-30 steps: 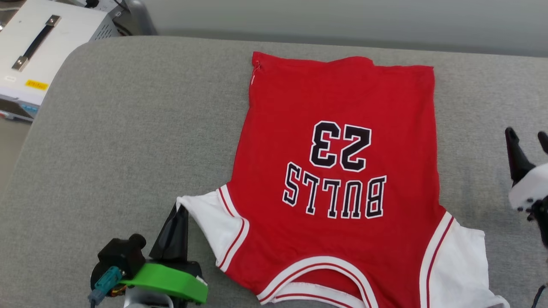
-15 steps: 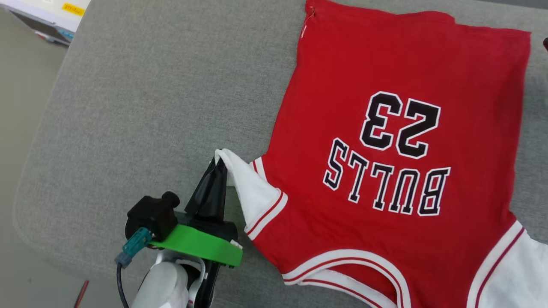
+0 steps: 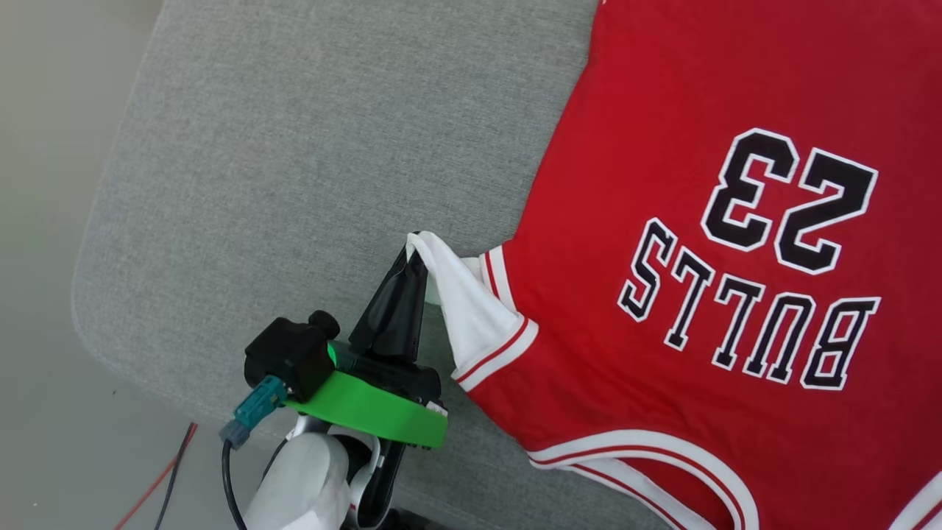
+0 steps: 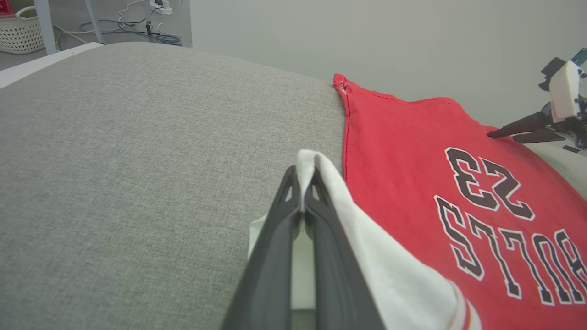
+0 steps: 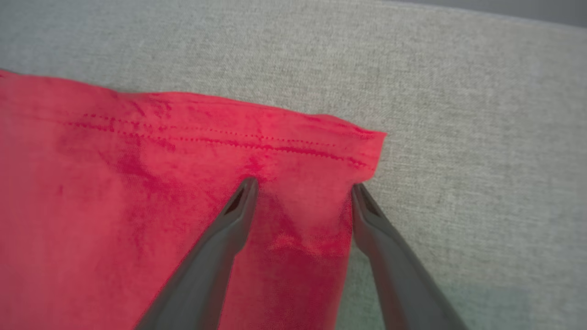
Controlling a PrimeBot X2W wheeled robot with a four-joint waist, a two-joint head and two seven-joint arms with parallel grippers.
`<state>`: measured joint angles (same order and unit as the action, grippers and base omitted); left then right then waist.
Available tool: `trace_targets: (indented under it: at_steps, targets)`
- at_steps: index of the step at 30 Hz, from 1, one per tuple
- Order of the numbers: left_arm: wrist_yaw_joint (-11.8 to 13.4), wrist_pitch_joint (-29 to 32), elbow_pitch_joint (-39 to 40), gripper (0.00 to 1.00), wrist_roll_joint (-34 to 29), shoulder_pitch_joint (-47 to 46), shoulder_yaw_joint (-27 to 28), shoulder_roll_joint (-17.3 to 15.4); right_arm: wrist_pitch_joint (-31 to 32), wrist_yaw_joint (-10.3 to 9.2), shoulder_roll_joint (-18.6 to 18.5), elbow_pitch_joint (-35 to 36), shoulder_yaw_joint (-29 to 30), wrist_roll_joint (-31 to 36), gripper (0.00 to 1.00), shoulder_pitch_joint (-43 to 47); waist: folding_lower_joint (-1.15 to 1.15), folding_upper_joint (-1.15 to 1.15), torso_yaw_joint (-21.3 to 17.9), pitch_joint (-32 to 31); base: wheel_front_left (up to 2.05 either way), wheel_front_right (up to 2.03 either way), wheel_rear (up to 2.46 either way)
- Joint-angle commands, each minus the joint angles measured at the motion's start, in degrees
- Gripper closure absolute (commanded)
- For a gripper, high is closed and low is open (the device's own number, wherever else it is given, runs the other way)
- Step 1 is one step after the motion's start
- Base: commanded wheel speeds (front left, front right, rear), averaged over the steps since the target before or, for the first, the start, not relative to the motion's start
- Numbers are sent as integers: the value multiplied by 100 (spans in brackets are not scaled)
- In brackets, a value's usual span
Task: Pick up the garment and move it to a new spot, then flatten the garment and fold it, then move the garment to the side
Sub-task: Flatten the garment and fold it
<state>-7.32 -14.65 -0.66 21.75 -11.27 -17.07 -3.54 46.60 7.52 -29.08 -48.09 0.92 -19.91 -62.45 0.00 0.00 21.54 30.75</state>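
Observation:
The garment [image 3: 662, 147], a red jersey with black white-edged letters and numbers, lies spread on the grey padded table [image 3: 294, 147], its neck toward me. My left gripper [image 3: 414, 250] is shut on the edge of its white sleeve [image 3: 471, 309] and holds that edge pinched up off the table. The left wrist view shows the sleeve [image 4: 367, 238] draped over the closed left gripper [image 4: 302, 176]. My right gripper [image 5: 302, 185] stands open over the garment's [image 5: 137, 183] far hem corner, one fingertip on red cloth, the other at its side edge. That right gripper [image 4: 500, 136] also appears far right.
The table's rounded corner [image 3: 88, 324] is at the lower left, with floor beyond it and red and black cables [image 3: 169, 471] lying there. Bare grey table [image 4: 114, 137] stretches left of the garment. A white basket [image 4: 18, 32] stands on the floor past the far edge.
The head camera has swung, shifting the whole picture up and right. My left gripper has kept the sleeve edge held up in a pinched peak.

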Motion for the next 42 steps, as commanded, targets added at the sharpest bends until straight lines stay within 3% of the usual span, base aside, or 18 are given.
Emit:
trace_targets:
  at_steps: [1,2,3,4,5,17,27,35,42]
  targets:
    - [-15,-35,7,100,23,-123,-10,40,438,-3,170,-405,33,-88,0,252,0,0,115,98,0,0,0]
    - [-15,-35,-1,100,27,-120,-8,41,628,-3,189,-517,65,-95,0,297,0,0,117,89,0,0,0]
    - [-15,-35,-8,100,32,-113,3,42,834,-3,202,-614,79,-78,54,341,0,0,114,79,0,0,0]
    - [-15,-35,-14,100,36,-108,9,44,973,-3,210,-669,88,-58,60,370,0,0,115,65,0,0,0]
    - [-15,-35,-22,100,39,-102,11,45,1074,-3,217,-696,105,-43,100,393,0,0,116,35,0,0,0]
    - [-16,-35,-253,100,7,249,265,-58,1054,-3,54,-68,361,75,100,419,0,0,-257,-1040,0,0,0]
    - [103,47,-452,100,45,877,593,-321,911,-3,-139,1472,530,-502,100,2136,0,0,-968,-2022,0,0,0]
    - [335,329,-343,100,170,1324,837,-541,840,-3,358,3209,1409,-775,100,4558,0,0,-1602,-2396,0,0,0]
    - [430,497,-364,100,250,1516,943,-675,844,-3,1439,4593,2219,-628,100,6496,0,0,-1942,-2468,0,0,0]
